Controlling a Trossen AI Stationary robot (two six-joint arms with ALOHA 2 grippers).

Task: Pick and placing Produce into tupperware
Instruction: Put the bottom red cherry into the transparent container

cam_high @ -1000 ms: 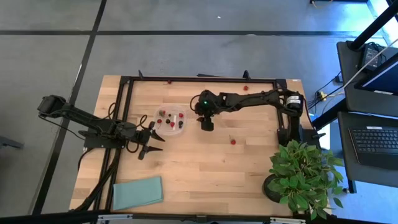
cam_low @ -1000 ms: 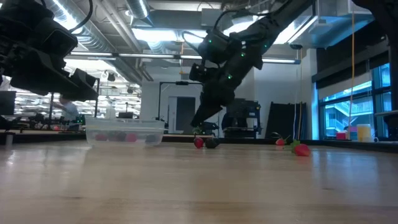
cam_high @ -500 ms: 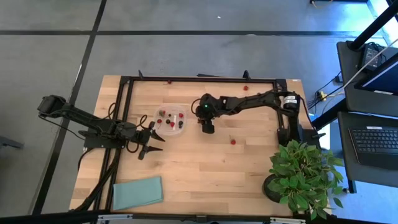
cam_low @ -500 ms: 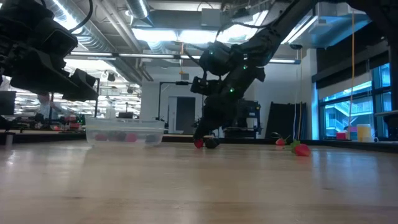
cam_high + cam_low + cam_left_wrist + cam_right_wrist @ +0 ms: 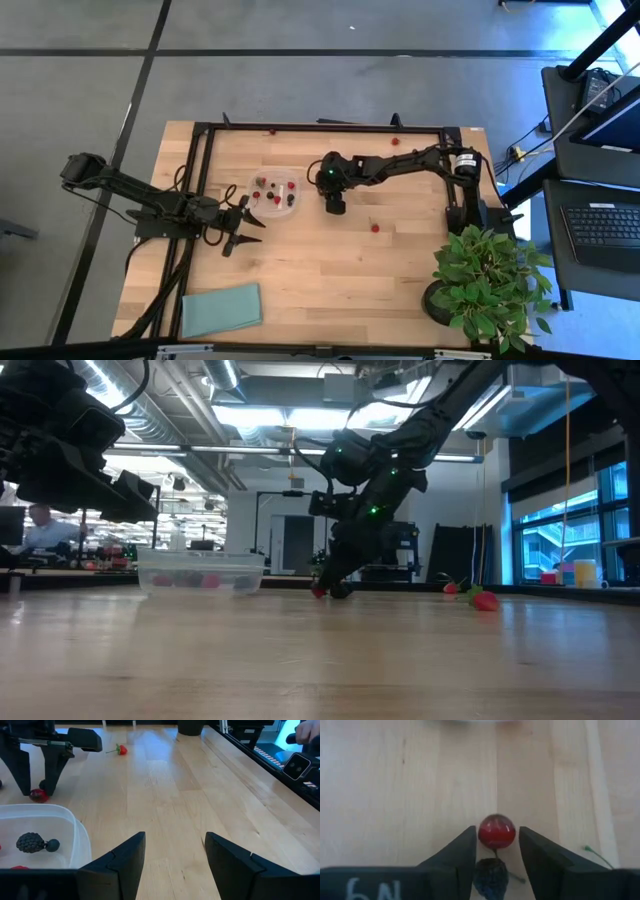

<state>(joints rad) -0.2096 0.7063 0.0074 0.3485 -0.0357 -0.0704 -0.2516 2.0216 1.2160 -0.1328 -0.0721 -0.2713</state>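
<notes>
My right gripper (image 5: 496,832) is open and down at the table, pointing downward, just right of the tupperware (image 5: 275,193). Its fingers stand on either side of a bright red round berry (image 5: 496,831), with a narrow gap on each side. A dark maroon piece (image 5: 490,875) lies farther back between them. The clear tupperware (image 5: 45,827) rests on the table with several berries inside, one a dark bumpy one (image 5: 31,841). My left gripper (image 5: 175,842) is open and hovers at the tupperware's near-left side (image 5: 243,222). More produce lies loose on the wood (image 5: 375,227) (image 5: 395,141).
A teal cloth (image 5: 221,309) lies at the table's near-left corner. A potted plant (image 5: 488,280) stands at the near-right corner. A black frame rail (image 5: 320,126) runs along the far edge, with a berry (image 5: 272,130) beside it. A strawberry-like piece (image 5: 483,600) lies right of the right gripper.
My right gripper has come down toward the table and slightly right, ending low over the red berry and the dark piece beside the tupperware. The left arm and the tupperware have stayed where they were.
</notes>
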